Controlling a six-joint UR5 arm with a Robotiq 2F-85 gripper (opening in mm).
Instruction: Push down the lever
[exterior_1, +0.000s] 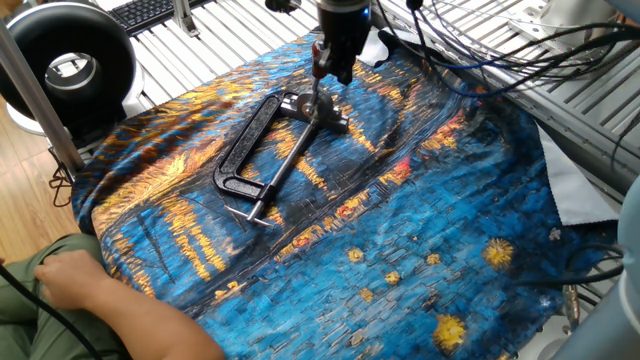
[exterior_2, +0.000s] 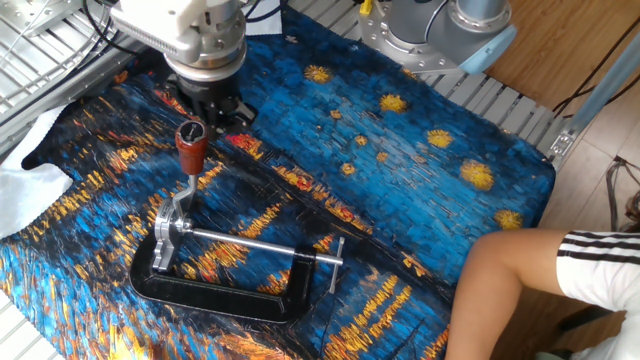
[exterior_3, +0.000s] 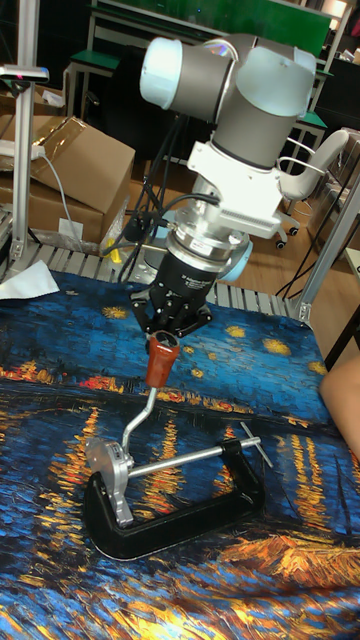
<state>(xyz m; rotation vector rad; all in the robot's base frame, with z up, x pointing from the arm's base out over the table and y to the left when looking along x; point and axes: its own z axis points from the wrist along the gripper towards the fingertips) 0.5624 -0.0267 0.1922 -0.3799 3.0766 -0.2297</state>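
Observation:
The lever (exterior_2: 190, 146) is a thin metal arm with a reddish-brown knob (exterior_3: 162, 363). It stands tilted up from the silver head (exterior_2: 163, 238) of a black clamp (exterior_2: 215, 298) lying on the blue painted cloth (exterior_2: 400, 180). My gripper (exterior_2: 214, 108) hangs just behind and slightly above the knob, fingers together, holding nothing. In the tall fixed view the gripper (exterior_3: 170, 336) sits right at the knob's top; actual contact is unclear. In one fixed view the gripper (exterior_1: 334, 68) partly hides the knob, and the clamp (exterior_1: 240, 150) lies below-left of it.
The clamp's long steel rod (exterior_2: 250, 243) runs right from the head. A person's arm (exterior_1: 90, 300) rests at the cloth's near corner and a leg (exterior_2: 540, 280) at the other side. Cables (exterior_1: 480, 50), a black round device (exterior_1: 70, 60) and a white rag (exterior_2: 25, 160) border the cloth.

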